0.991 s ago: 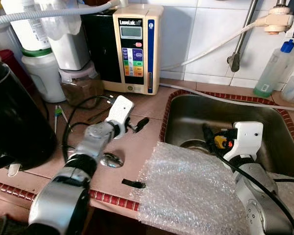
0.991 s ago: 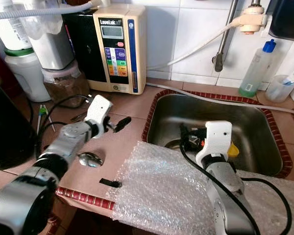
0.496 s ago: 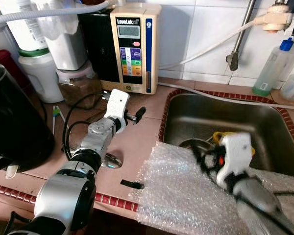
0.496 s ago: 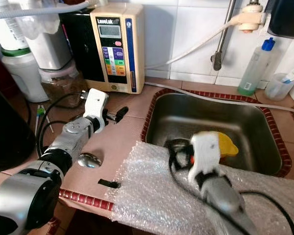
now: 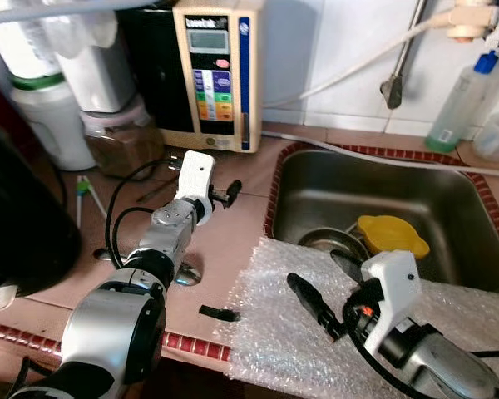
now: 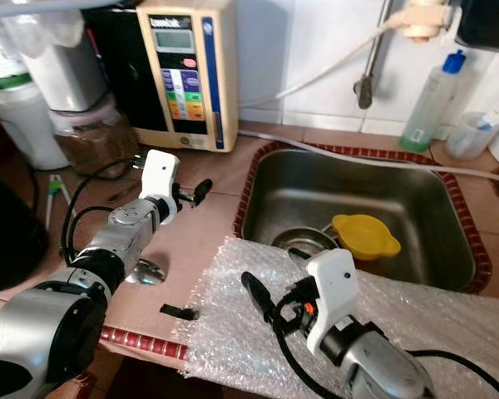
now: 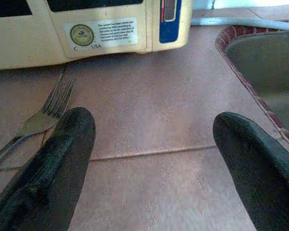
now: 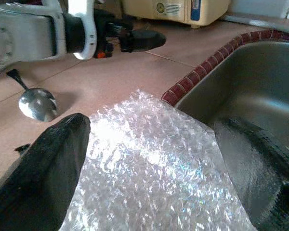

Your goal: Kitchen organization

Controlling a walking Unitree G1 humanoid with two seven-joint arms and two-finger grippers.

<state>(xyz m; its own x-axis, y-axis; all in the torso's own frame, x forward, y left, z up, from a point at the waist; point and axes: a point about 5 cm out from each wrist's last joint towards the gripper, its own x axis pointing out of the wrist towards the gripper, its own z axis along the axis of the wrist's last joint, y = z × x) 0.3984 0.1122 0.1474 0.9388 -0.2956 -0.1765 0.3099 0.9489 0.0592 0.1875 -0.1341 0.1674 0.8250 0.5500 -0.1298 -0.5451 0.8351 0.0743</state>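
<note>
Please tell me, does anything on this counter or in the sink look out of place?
Yes. A sheet of bubble wrap lies across the counter edge and overhangs the sink, which is odd there. A spoon and a fork lie loose on the counter, and a yellow dish sits in the sink.

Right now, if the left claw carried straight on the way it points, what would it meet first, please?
Probably the cream water ionizer against the wall; the left claw is open above bare countertop, with the fork just off its line.

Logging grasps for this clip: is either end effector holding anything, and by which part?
Nothing is held. The left end effector is open above the tiled counter; the right end effector is open above the clear bubble wrap sheet.
</note>
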